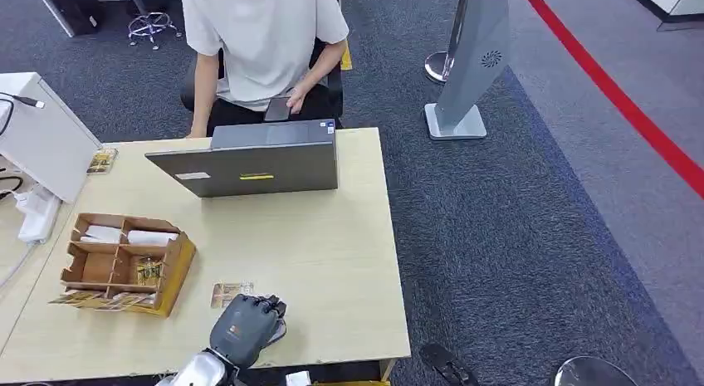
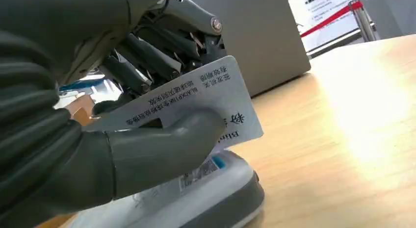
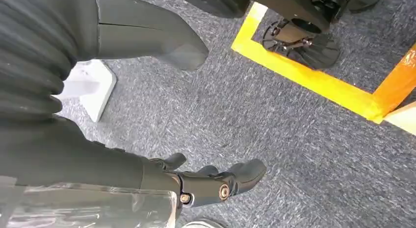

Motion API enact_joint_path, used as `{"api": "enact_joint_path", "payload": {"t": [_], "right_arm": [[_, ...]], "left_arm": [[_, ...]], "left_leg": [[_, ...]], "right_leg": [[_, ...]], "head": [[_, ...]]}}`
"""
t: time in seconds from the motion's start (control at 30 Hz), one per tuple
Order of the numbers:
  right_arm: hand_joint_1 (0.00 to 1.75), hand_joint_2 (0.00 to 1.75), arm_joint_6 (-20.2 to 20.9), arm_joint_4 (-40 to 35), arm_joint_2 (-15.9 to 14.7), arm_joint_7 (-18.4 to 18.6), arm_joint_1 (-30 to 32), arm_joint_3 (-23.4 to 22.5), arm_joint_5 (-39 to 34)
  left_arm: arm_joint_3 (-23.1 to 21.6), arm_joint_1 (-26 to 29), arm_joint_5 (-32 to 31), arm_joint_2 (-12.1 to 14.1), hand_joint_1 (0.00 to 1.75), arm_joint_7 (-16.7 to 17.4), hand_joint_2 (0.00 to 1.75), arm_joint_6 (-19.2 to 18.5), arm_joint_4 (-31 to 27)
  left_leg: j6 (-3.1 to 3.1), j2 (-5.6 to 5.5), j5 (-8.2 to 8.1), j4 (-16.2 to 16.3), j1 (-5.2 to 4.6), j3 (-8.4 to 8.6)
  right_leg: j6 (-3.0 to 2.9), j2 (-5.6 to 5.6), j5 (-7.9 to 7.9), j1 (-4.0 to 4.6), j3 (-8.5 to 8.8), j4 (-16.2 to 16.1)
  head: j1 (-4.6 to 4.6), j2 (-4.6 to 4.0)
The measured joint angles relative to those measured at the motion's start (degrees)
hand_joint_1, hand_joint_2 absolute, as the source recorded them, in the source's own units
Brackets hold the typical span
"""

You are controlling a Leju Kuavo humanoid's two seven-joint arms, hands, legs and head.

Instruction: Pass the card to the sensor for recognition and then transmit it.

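a pale wooden table (image 1: pixel 332 236) stands on grey carpet, a person seated behind a laptop (image 1: pixel 257 166). at the left a cardboard organiser (image 1: pixel 124 266); just right of it the left hand (image 2: pixel 147 135) pinches the card (image 2: pixel 206 98) between thumb and fingers, held just above the white-and-grey sensor (image 2: pixel 196 198). this looks like the recognition step; next, probably lift the card and hand it across. the right hand (image 3: pixel 196 184) hangs over carpet, fingers apart, holding nothing.

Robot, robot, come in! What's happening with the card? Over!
Left hand holds the card, just above the white sensor. Right hand hangs over the floor, holding nothing. Nothing in the way.
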Motion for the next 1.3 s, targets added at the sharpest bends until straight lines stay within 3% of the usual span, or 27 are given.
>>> {"api": "enact_joint_path", "payload": {"t": [0.63,0.9,1.1,1.3], "right_arm": [[0.00,1.75,-0.5,1.7,0.4,-0.9,-1.9,-0.7,0.9],[0.00,1.75,-1.7,4.5,0.8,-2.1,-3.5,-0.9,0.7],[0.00,1.75,-2.0,6.0,0.8,-2.5,-4.1,-0.8,0.6],[0.00,1.75,-2.4,8.6,0.8,-3.0,-6.1,0.4,-0.4]], "left_arm": [[0.4,-4.2,-0.9,-0.8,1.75,0.8,1.75,1.0,-0.8],[1.0,-12.1,-1.9,-0.3,1.75,1.9,1.75,-3.5,-9.0],[1.0,-15.2,-3.2,0.1,1.75,2.9,1.75,-3.8,-12.4],[1.0,-24.7,-5.4,0.7,1.75,5.1,1.75,-8.2,-14.5]], "left_leg": [[0.04,-0.04,0.08,0.0,0.00,-0.01],[0.04,-0.04,0.12,0.0,0.00,-0.02],[0.04,-0.04,0.12,0.0,0.00,-0.04],[0.00,-0.06,0.19,0.0,0.01,-0.07]], "right_leg": [[0.02,-0.03,0.06,0.00,-0.01,0.0],[0.05,-0.04,0.11,0.00,0.01,0.0],[0.05,-0.03,0.11,0.00,-0.05,0.0],[0.02,-0.04,0.17,0.00,-0.06,0.0]], "head": [[0.02,0.00],[0.00,0.00],[0.02,0.00],[0.00,0.00]]}}
